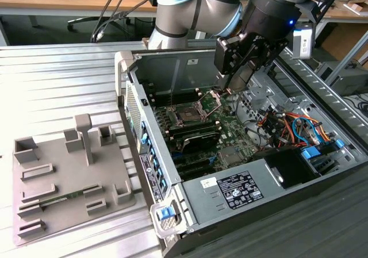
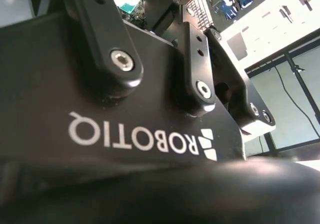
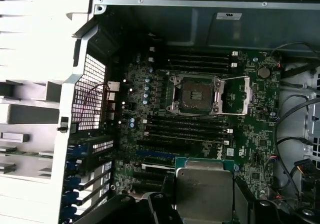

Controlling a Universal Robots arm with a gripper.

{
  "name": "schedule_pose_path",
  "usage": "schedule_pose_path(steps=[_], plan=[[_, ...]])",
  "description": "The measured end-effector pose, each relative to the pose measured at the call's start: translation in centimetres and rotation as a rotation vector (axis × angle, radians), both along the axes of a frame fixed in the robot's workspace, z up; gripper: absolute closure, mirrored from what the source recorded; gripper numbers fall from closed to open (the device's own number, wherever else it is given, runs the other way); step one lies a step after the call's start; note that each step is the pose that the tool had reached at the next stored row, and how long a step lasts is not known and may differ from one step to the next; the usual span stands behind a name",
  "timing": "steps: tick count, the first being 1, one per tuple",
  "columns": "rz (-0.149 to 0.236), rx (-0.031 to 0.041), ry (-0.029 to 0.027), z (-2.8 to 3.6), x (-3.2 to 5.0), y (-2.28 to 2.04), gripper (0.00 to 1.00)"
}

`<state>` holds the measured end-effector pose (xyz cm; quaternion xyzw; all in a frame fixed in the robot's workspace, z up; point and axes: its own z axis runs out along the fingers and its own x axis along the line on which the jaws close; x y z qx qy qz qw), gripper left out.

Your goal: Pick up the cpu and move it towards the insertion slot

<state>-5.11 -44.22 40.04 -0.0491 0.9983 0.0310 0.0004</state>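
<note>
Closest to the lens in the first wrist view, the cpu (image 3: pixel 204 190) sits clamped in the claw (image 1: pixel 230 87), silvery top up, above the motherboard (image 3: pixel 252 144). Apart from it, the insertion slot (image 3: pixel 192 94) lies bare, its bracket (image 3: pixel 234 95) swung open, inside the computer case (image 1: pixel 172 68) on the table (image 1: pixel 52 80).

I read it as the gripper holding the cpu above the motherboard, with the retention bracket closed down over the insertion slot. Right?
Not quite. The first wrist view shows the retention bracket swung open beside the insertion slot, its dark centre exposed. The gripper does hold the cpu above the motherboard.
</note>
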Motion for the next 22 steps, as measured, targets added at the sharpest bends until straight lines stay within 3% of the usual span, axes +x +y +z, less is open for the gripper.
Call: schedule_pose_path(steps=[22], plan=[[0.0, 0.0, 0.0, 0.0, 2.4, 0.0, 0.45]])
